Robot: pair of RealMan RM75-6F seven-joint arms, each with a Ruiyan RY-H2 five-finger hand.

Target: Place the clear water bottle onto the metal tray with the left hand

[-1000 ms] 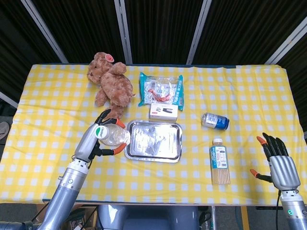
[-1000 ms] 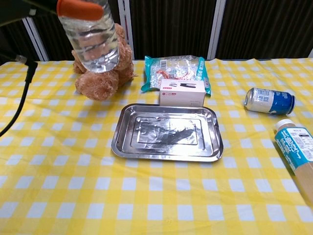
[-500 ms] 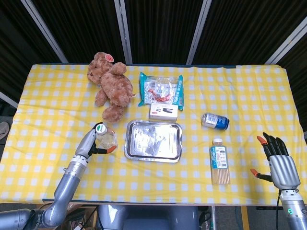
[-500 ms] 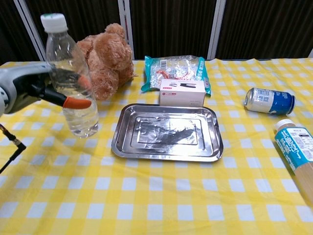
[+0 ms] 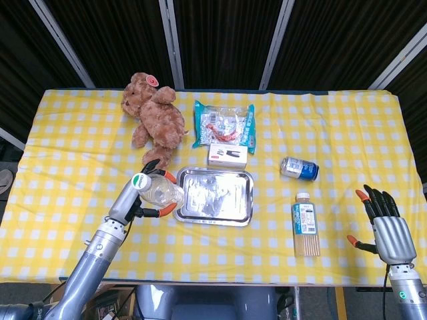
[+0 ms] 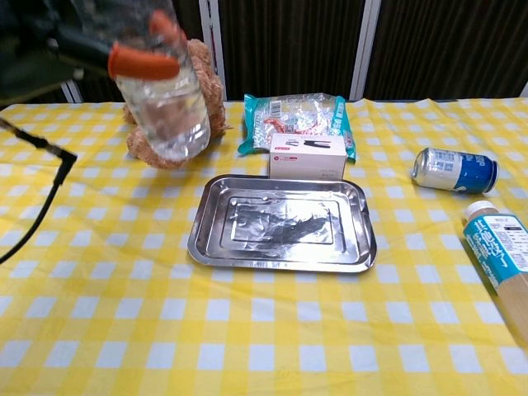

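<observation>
My left hand (image 5: 137, 197) grips the clear water bottle (image 5: 157, 190) with a green-and-white cap and holds it in the air, just left of the metal tray (image 5: 213, 195). In the chest view the clear water bottle (image 6: 165, 107) hangs high above the cloth, left of the metal tray (image 6: 280, 221), with orange-tipped fingers (image 6: 136, 59) around its upper part. The tray lies with nothing in it. My right hand (image 5: 385, 225) is at the table's right front edge, fingers spread, holding nothing.
A brown teddy bear (image 5: 155, 117) lies behind the bottle. A snack bag (image 5: 225, 124) and a small white box (image 5: 227, 156) are behind the tray. A blue can (image 5: 299, 168) lies on its side, and a labelled bottle (image 5: 305, 225) lies right of the tray.
The bottle stood low by the tray's left side half a second ago; my left hand has lifted it up and slightly right, toward the tray. The right hand has barely moved.
</observation>
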